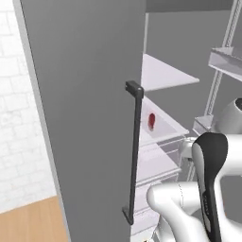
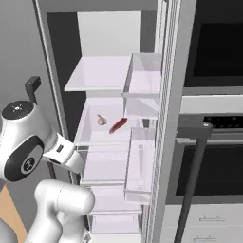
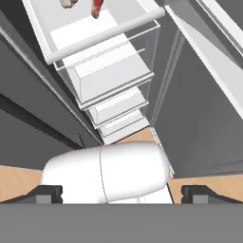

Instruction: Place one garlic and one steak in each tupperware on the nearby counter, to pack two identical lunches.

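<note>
The step in hand looked like the first fetch: the open tall grey fridge (image 2: 109,57) faced the robot, and the food lay on its middle white shelf (image 2: 95,130), with neither tupperware nor counter anywhere before the cameras. Going left to right in the right base view, the small off-white lumpy garlic bulb (image 2: 101,120) sat towards the back of that shelf, and just beside it on the right, apart from it, lay the flat, elongated dark red steak (image 2: 118,125), angled with one end towards the clear door bins (image 2: 140,161); further right stood the dark oven front (image 2: 213,156). The pincer (image 3: 121,195) stood wide with nothing between its dark tips, low in front of the fridge and well apart from the food. By my judgement the next move called for raising and turning the hand towards the shelf, then reaching in over its front lip for one item. The left base view showed the grey fridge door (image 1: 85,118) with its long dark handle (image 1: 134,151) and, past its edge, the red steak (image 1: 151,121), while the garlic was hidden there. The hand view caught both items at its top edge, garlic (image 3: 68,3) left of steak (image 3: 97,6), above stacked clear drawers (image 3: 114,76) and wooden floor (image 3: 14,178).
</note>
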